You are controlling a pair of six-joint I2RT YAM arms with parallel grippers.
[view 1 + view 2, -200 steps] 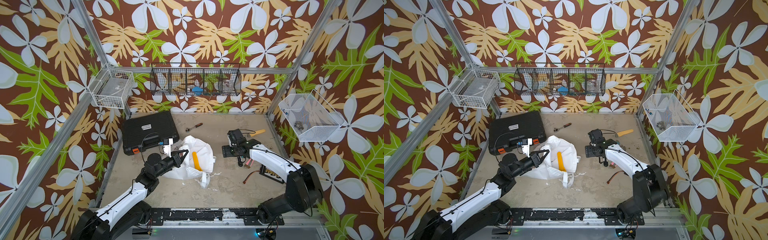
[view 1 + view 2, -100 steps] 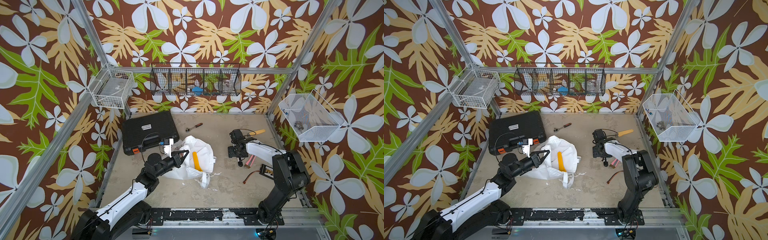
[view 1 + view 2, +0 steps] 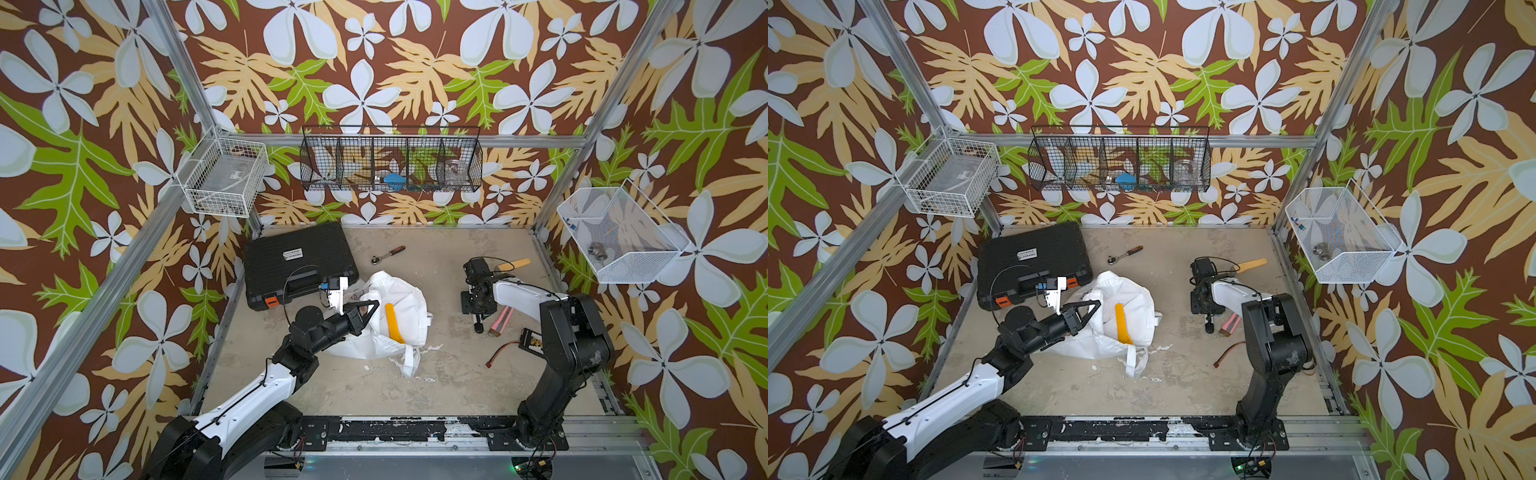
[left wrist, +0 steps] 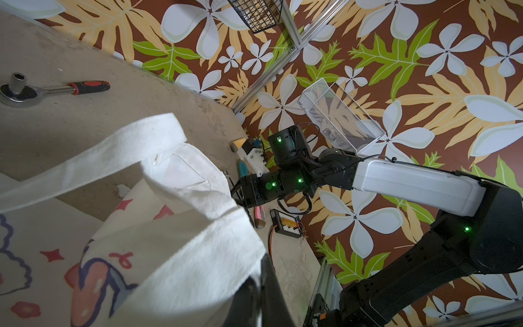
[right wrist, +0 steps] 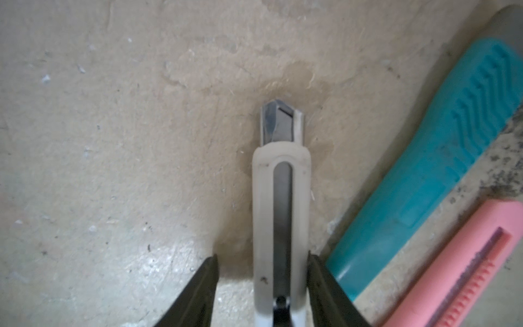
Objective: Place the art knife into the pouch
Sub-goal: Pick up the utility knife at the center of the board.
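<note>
Right pincer is straddling the white art knife, one finger touching, one apart; the knife is lying flat on the bench, long axis between the fingers, blade end pointing away from the wrist. Left pincer is clamping the pouch rim, a yellow tool lying inside it.
</note>
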